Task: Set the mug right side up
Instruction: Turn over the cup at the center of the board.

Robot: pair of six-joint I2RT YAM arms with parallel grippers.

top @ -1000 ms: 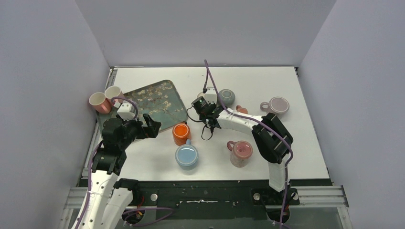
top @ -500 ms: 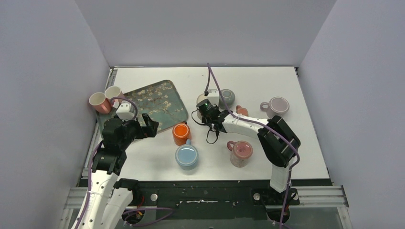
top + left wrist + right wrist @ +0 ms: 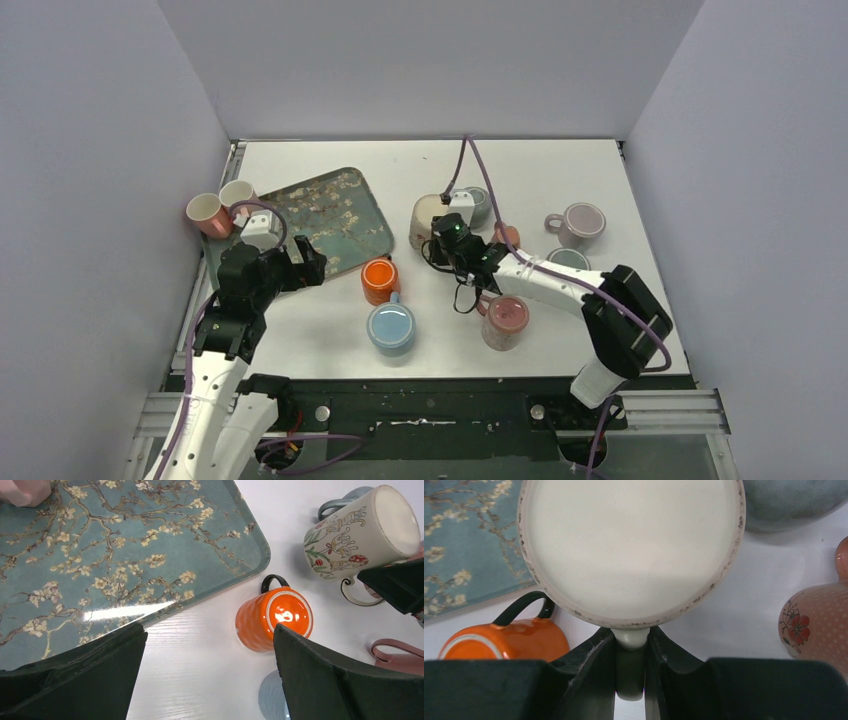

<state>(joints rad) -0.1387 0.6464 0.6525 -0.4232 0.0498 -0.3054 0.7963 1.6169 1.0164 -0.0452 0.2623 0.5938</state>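
Note:
A cream mug [image 3: 425, 220] painted with mushrooms is tipped onto its side between the tray and a grey-blue mug. Its flat base [image 3: 631, 545] faces the right wrist camera, and in the left wrist view the mug [image 3: 360, 530] points its base up and to the right. My right gripper [image 3: 447, 237] [image 3: 630, 635] is shut on the mug's cream handle [image 3: 630, 672], just under the base rim. My left gripper [image 3: 308, 262] [image 3: 207, 640] hangs open over bare table at the tray's near edge, with nothing between its fingers.
An orange mug [image 3: 379, 280] [image 3: 275, 617] stands upside down beside a light blue mug [image 3: 391, 327] and a pink mug [image 3: 503, 320]. The blossom-patterned tray [image 3: 330, 215] lies at the left, with two mugs [image 3: 205, 212] on its far left corner. Grey-blue [image 3: 475, 203], floral pink [image 3: 819, 625] and lilac [image 3: 580, 222] mugs crowd the right.
My right wrist has swung right and toward the near edge, still gripping the handle. The cream mug, hidden under the wrist before, now shows tipped on its side. The left arm barely moved.

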